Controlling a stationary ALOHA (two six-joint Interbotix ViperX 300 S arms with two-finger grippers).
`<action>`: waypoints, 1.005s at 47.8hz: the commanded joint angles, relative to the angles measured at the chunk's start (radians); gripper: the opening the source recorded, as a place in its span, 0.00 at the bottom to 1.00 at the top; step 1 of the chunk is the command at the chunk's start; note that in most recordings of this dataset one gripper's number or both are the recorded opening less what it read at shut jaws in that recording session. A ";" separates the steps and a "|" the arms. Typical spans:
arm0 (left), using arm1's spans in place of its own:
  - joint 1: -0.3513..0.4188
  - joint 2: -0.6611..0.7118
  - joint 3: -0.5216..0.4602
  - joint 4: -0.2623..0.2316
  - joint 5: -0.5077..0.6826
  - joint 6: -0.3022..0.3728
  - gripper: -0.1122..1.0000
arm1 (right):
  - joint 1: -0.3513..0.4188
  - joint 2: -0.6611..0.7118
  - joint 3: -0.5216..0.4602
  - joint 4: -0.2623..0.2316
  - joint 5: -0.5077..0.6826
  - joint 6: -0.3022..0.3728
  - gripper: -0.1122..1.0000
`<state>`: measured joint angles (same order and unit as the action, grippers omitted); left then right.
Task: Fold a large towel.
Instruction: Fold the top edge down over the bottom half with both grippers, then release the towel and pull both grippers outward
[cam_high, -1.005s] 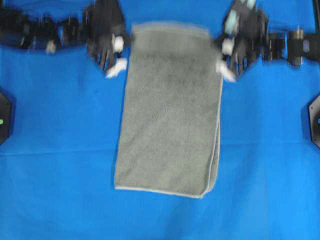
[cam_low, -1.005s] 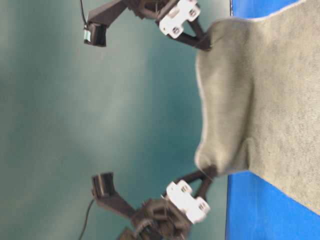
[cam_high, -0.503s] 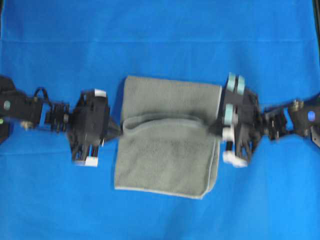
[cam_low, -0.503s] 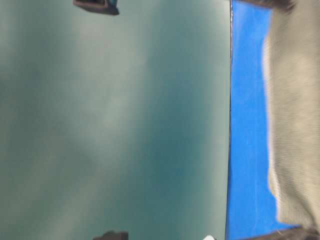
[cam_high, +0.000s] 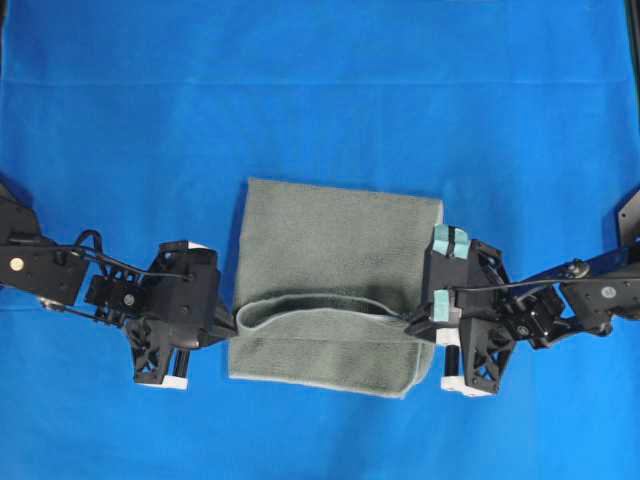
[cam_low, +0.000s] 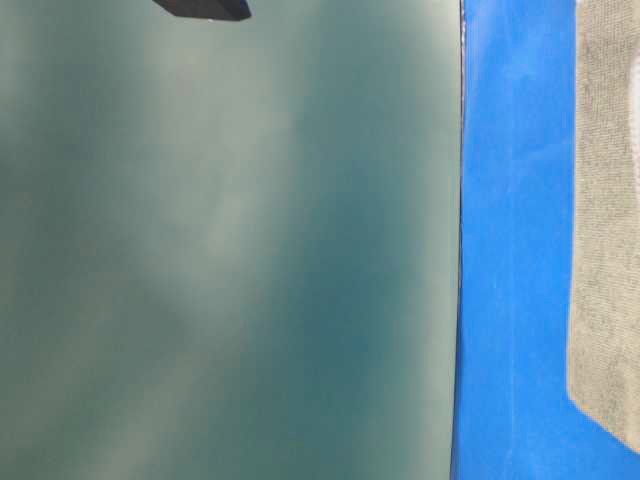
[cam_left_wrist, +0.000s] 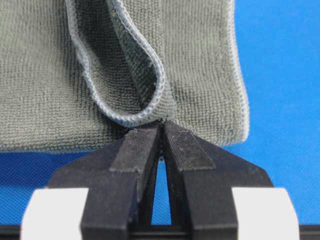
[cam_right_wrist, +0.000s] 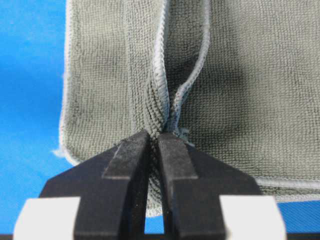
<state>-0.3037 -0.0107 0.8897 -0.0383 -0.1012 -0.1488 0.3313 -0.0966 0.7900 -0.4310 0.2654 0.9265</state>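
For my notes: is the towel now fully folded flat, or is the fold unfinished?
Unfinished. The towel has a raised hem loop, pinched by the left gripper and right gripper.

grey-green terry towel (cam_high: 335, 250), thin pale grey stitched hem, lies on blue sheet (cam_high: 320, 90) at centre of overhead view. partly folded: hemmed top edge doubled over lower layer, forming raised open loop across width. loop ends pinched at left and right sides. lower right corner rounded.
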 joint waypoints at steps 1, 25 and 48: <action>-0.008 0.000 -0.028 0.002 -0.003 0.002 0.12 | 0.005 -0.009 -0.018 0.003 -0.005 0.000 0.15; -0.014 -0.020 -0.037 0.002 0.003 0.006 0.71 | 0.034 0.025 -0.066 0.003 -0.052 -0.006 0.46; -0.137 -0.204 -0.025 0.003 0.091 0.011 0.68 | 0.149 -0.038 -0.127 -0.008 -0.002 -0.008 0.57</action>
<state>-0.4387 -0.1580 0.8728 -0.0383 -0.0138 -0.1427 0.4786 -0.0828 0.6857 -0.4280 0.2393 0.9219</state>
